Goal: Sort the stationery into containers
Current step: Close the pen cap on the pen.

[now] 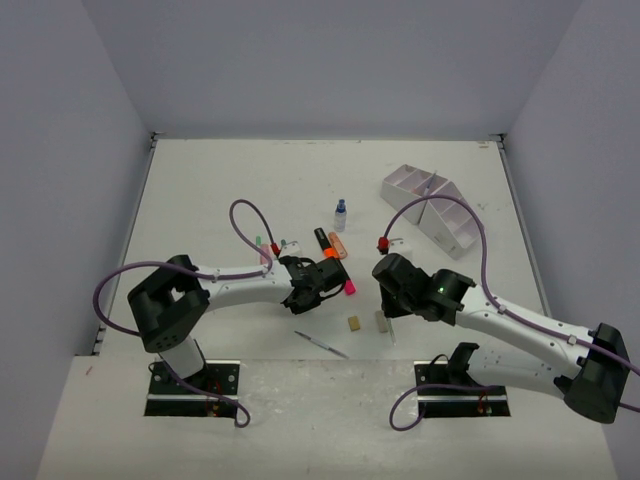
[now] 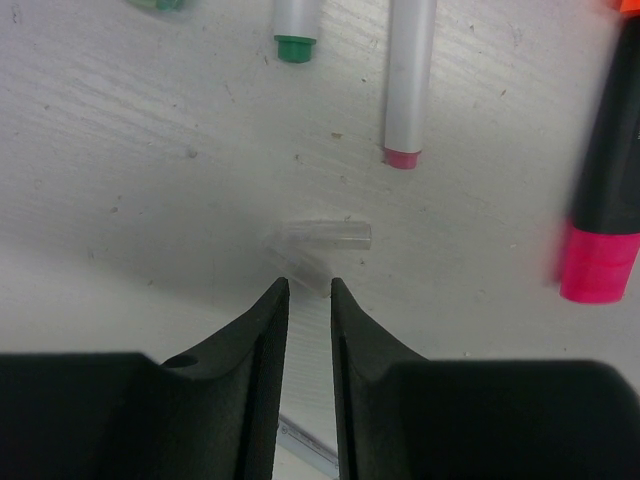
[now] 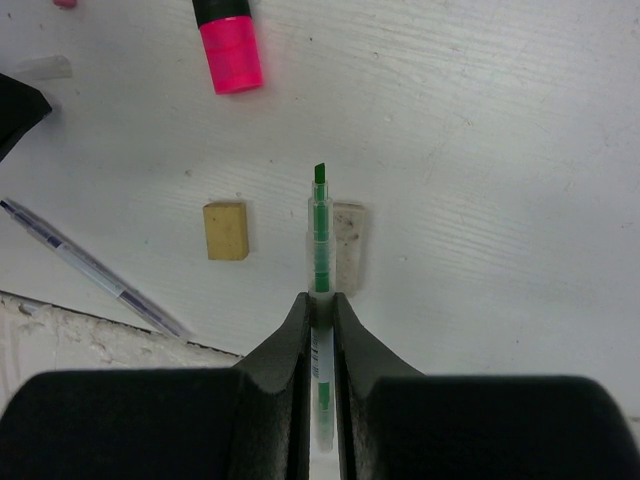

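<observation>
A clear-barrelled green highlighter [image 3: 320,215] is gripped by the right pincer [image 3: 319,297]. The left pincer [image 2: 310,283] is kept narrow, gripping nothing. The white compartmented organizer [image 1: 445,237], far right, seems unfilled, so sorting is barely begun.

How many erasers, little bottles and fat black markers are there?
Erasers: 2 (tan eraser, grey eraser)
Bottles: 1 (blue-capped bottle)
Black markers: 1 (black marker, pink cap)
Total: 4
</observation>
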Robot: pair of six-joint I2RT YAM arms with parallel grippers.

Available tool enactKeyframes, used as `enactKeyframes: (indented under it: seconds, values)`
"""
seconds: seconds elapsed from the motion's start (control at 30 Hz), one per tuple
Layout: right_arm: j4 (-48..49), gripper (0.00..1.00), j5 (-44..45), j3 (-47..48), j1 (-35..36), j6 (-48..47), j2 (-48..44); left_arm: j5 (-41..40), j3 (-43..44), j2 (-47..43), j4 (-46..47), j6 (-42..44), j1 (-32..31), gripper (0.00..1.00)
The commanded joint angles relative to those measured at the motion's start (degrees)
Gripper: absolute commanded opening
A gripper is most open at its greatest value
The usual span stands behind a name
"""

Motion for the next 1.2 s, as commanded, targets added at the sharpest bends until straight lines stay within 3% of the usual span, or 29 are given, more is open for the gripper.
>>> enactKeyframes:
  seconds: [0.0,1.0,1.1,1.17]
  values:
    - [1.3,0.00,0.2,-0.6,0.0,-0.3,-1.3,-2.0,0.8,0.3,0.5,-0.2,0.2,0.25]
    - [1.8,0.00,-0.6,-0.6,0.0,-0.9,-1.1,-2.6,-4.4,-1.1,1.7,-1.4,0.9,0.21]
    - [1.9,0.00,-0.6,-0.6,-0.1,-0.9,-1.1,-2.9,-5.2,-2.0,1.2,-1.9,0.9,0.18]
    - [2.4,0.00,-0.8,-0.8,0.0,-1.1,-1.1,-3.2,-5.7,-3.1,0.0,-2.5,0.9,0.10]
